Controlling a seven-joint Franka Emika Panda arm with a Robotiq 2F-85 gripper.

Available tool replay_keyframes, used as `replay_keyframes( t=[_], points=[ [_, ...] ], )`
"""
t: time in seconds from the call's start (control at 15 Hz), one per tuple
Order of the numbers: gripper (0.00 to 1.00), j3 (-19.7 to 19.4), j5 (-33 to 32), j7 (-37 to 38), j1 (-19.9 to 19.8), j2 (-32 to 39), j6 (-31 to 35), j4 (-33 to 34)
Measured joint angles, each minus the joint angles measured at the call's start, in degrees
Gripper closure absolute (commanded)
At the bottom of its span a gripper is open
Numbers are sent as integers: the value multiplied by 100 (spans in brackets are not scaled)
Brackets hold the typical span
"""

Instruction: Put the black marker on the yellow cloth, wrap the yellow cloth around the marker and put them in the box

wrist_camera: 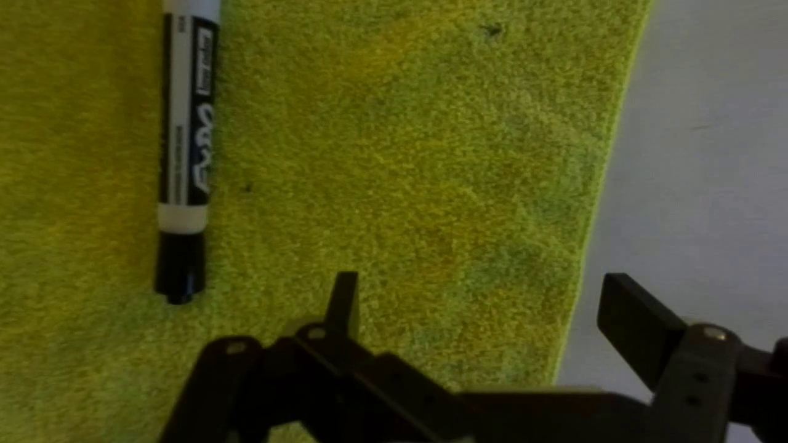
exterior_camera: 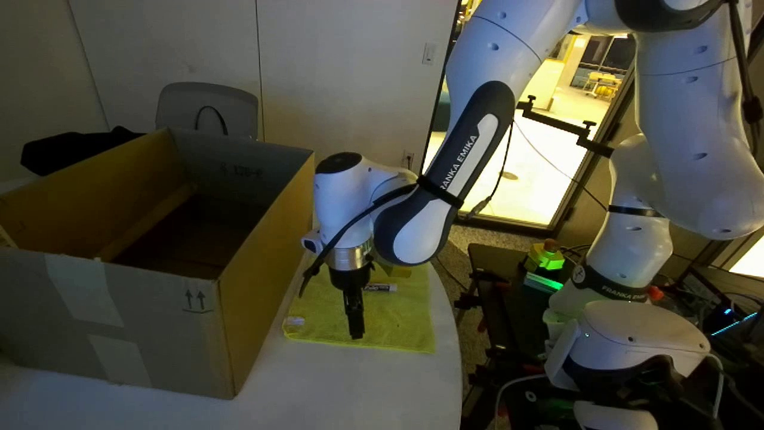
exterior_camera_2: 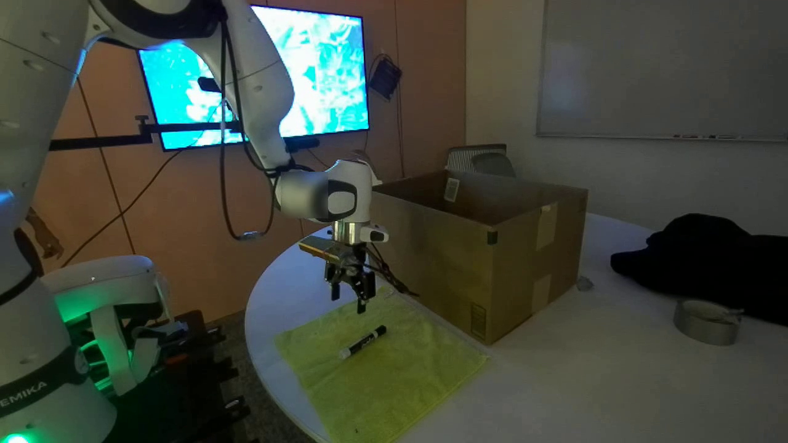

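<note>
I have the gripper (wrist_camera: 480, 289) hanging above the yellow cloth (exterior_camera_2: 394, 381), its fingers (wrist_camera: 345, 301) spread wide, released; in the wrist view one tip shows over the cloth and the other over the bench (exterior_camera: 370, 394). The black marker (wrist_camera: 184, 123) lies on the cloth — its cap turned toward my gripper, the two apart. I see the cloth spread flat between the cardboard box (exterior_camera_2: 431, 271) and the bench's curved edge, one side of it close to that edge. The box stands upright on the bench; its floor sits in such shadow that I can't fairly say what is inside. In an exterior view, a grey roll of tape (exterior_camera_2: 705, 325) rests on the bench past the box, just beside a black bundle (exterior_camera_2: 708, 264) toward the far edge.
</note>
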Motion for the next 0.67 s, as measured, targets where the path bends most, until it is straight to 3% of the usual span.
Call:
replay_keyframes(
  t=[0.67],
  points=[
    [0, 159, 77, -213, 2, 55, 577, -418]
  ],
)
